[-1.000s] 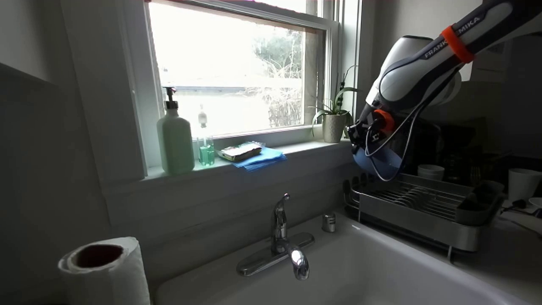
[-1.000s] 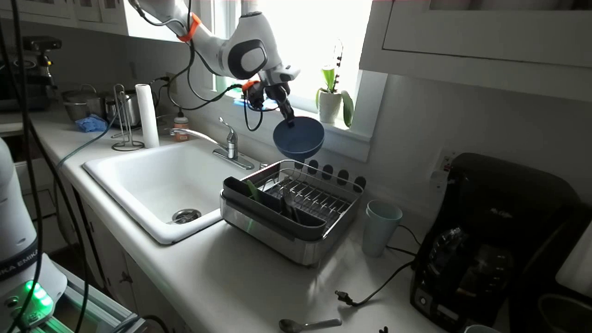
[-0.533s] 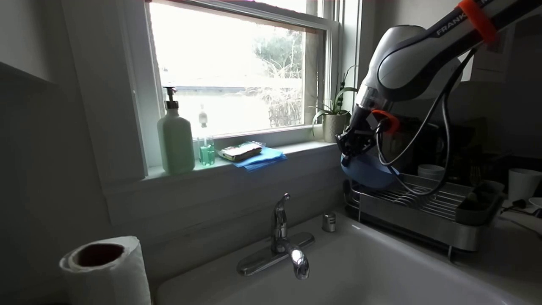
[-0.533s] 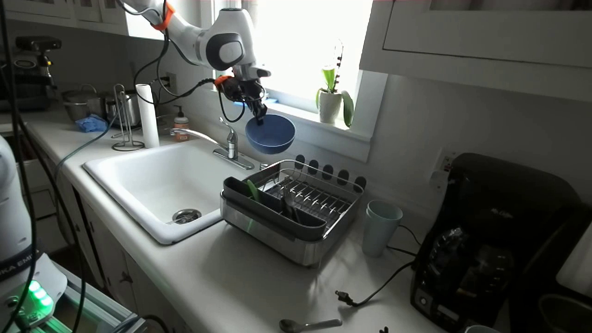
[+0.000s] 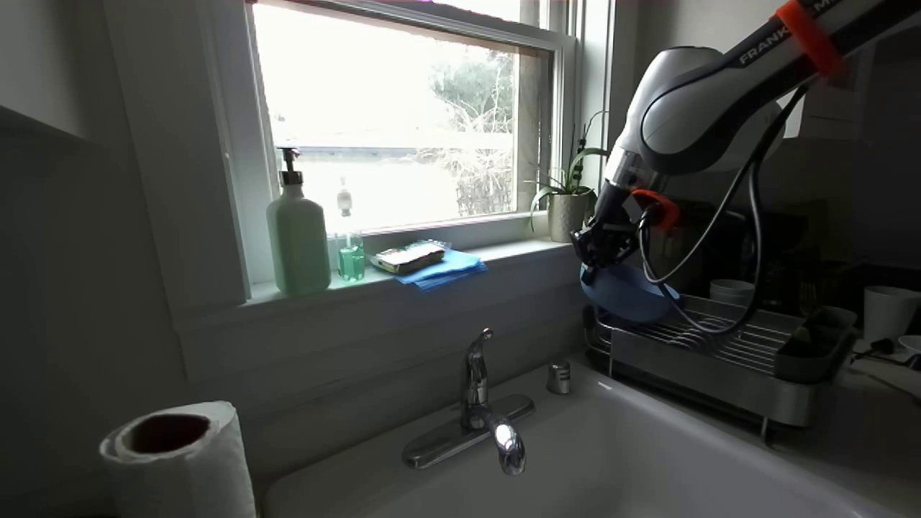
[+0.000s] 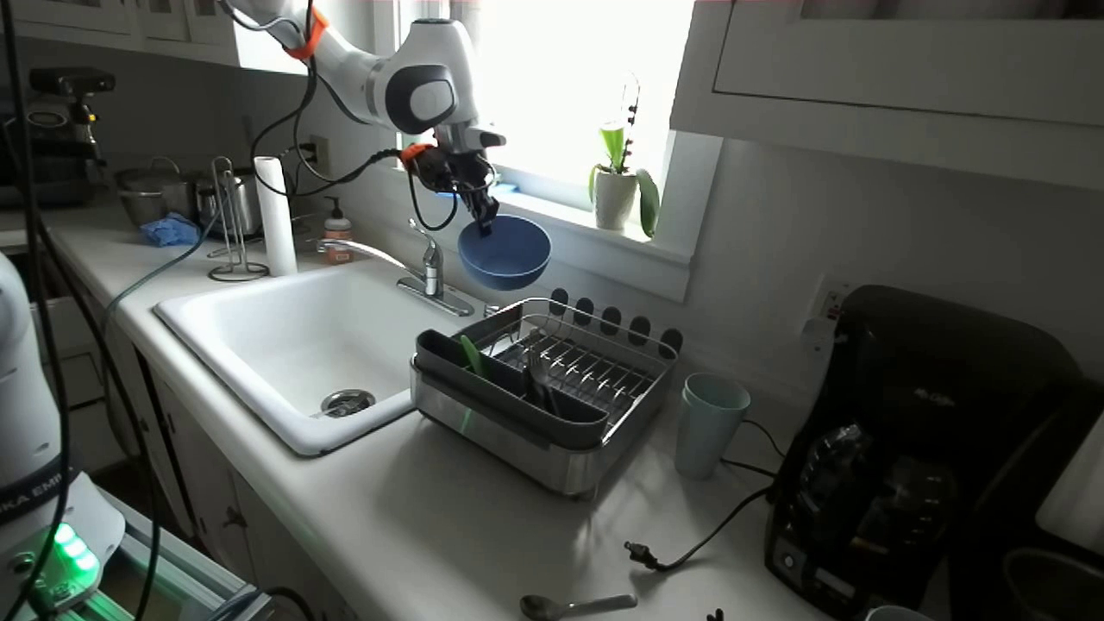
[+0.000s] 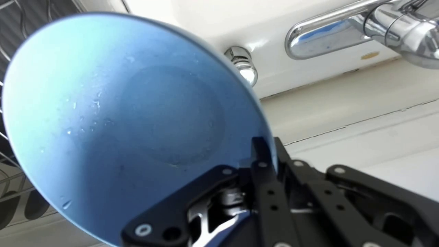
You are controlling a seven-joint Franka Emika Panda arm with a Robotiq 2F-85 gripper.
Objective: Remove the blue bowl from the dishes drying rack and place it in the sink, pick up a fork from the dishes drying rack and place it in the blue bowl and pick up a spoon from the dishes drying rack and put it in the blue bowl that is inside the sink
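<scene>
Getting the blue bowl (image 6: pixel 504 250) into the sink (image 6: pixel 259 362) seems the step in hand; the tool (image 7: pixel 268 142) pinches the bowl's rim, holding it tilted in the air near the sink-side back corner of the dish drying rack (image 6: pixel 500 440); the next move likely calls for swinging clear of the chrome faucet (image 6: pixel 433 271), levelling, then lowering.

in an exterior view we face the window (image 5: pixel 403 115) from close over the sink (image 5: pixel 597 460); in an exterior view, farther back, we look down on the tabletop (image 6: pixel 423 517); both share the dishes drying rack (image 6: pixel 586 373). the wrist view peers closely into the blue bowl (image 7: pixel 154 113).
</scene>
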